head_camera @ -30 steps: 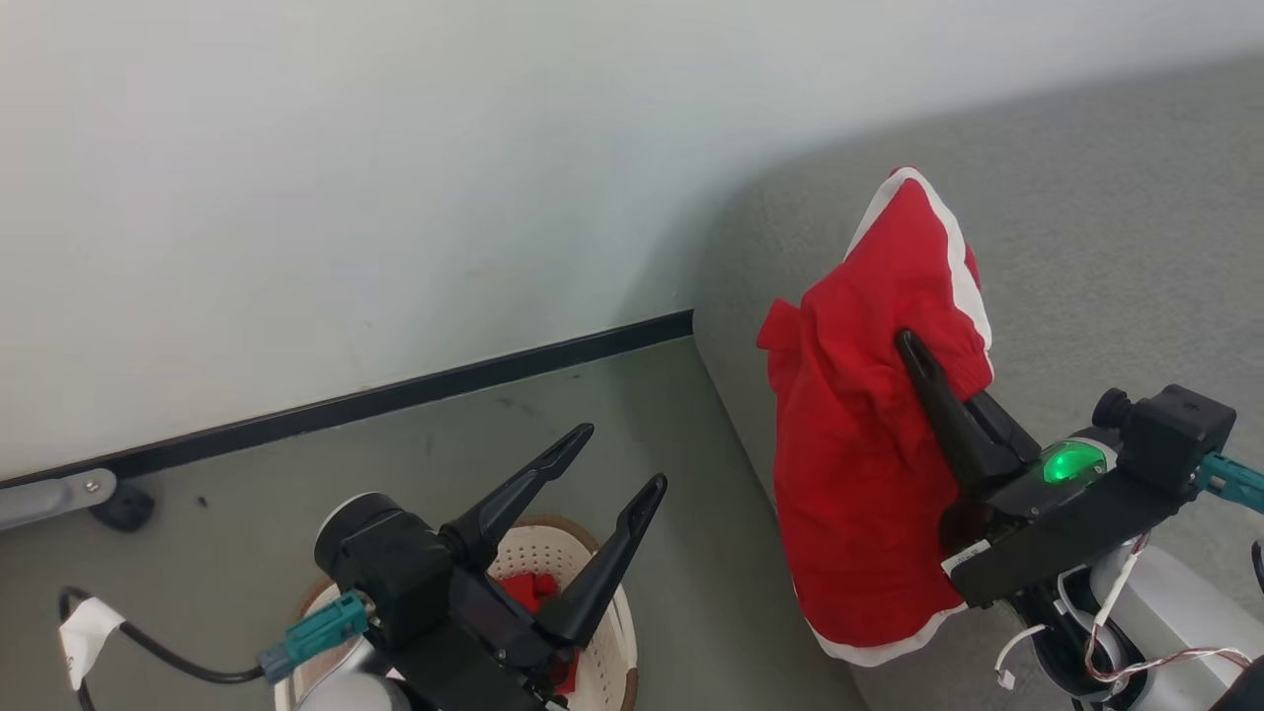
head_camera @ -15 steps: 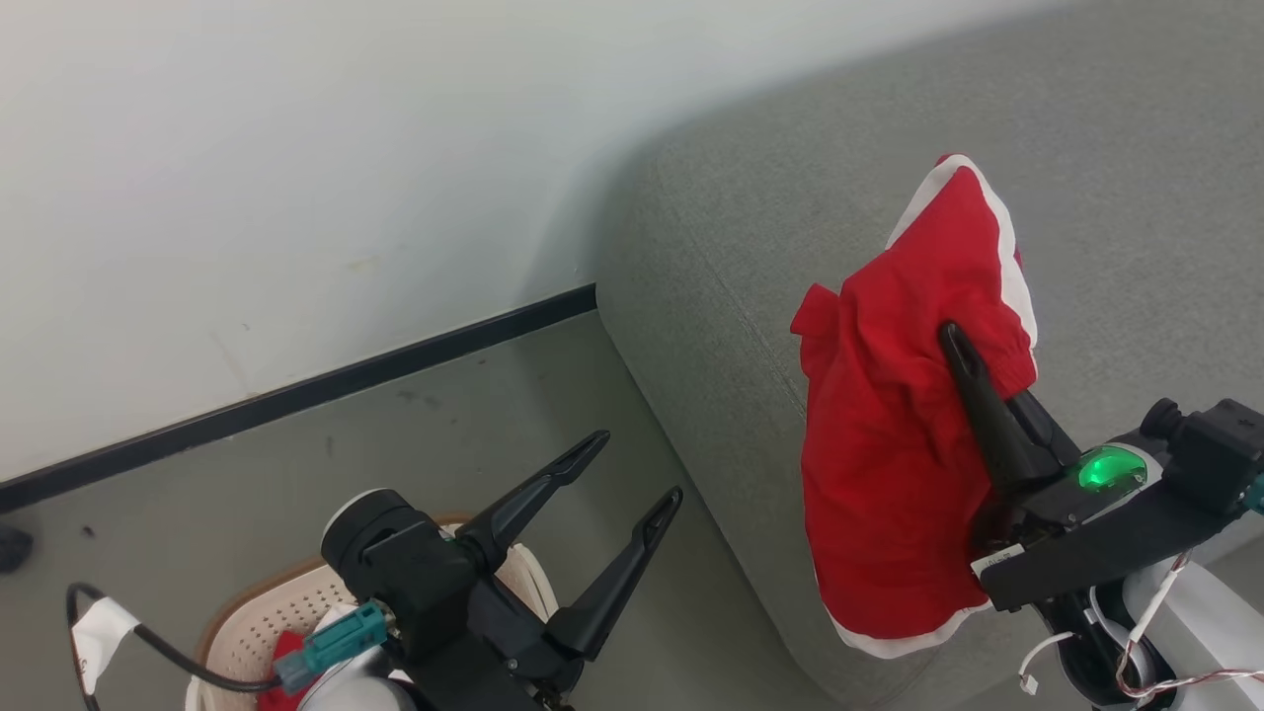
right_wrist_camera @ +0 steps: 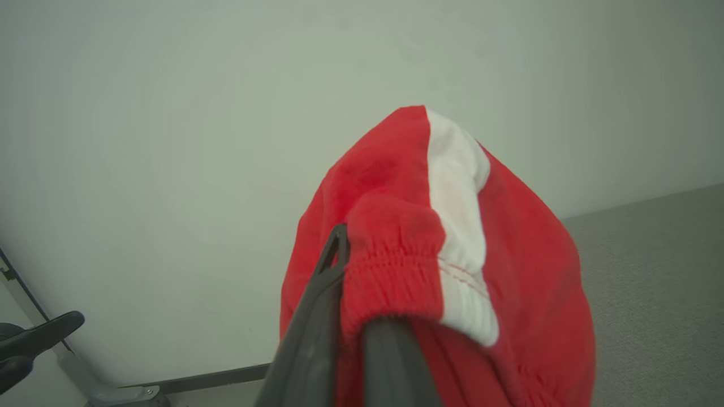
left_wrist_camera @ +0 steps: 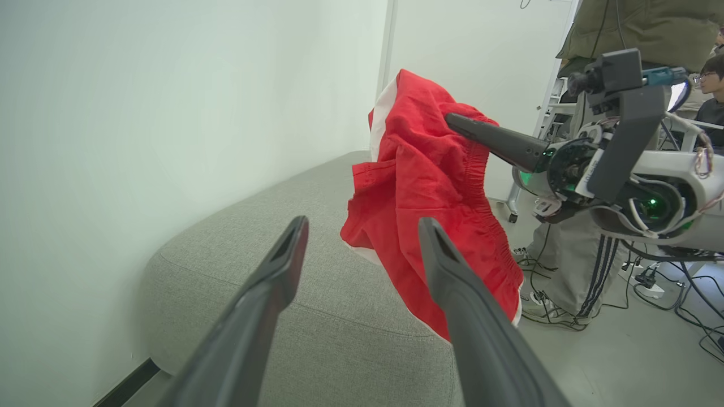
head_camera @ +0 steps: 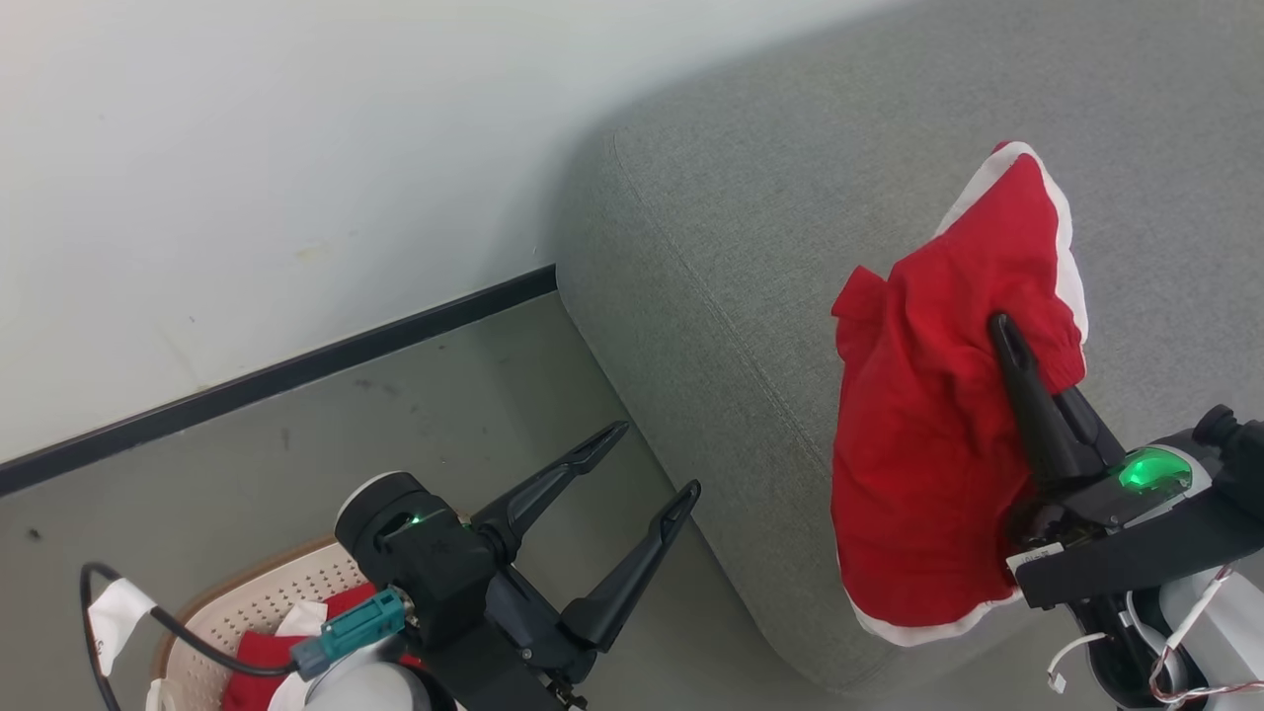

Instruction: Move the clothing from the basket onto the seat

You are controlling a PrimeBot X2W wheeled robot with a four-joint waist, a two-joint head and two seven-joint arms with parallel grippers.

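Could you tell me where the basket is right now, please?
In the head view, the basket sits on the floor at the lower left, partly hidden by the left gripper, left of the seat.

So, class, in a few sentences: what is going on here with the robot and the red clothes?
The right gripper is shut on a red garment and holds it up over the grey seat; the garment is not yet laid down. The left gripper is open and empty, near the basket, where more red clothing lies.
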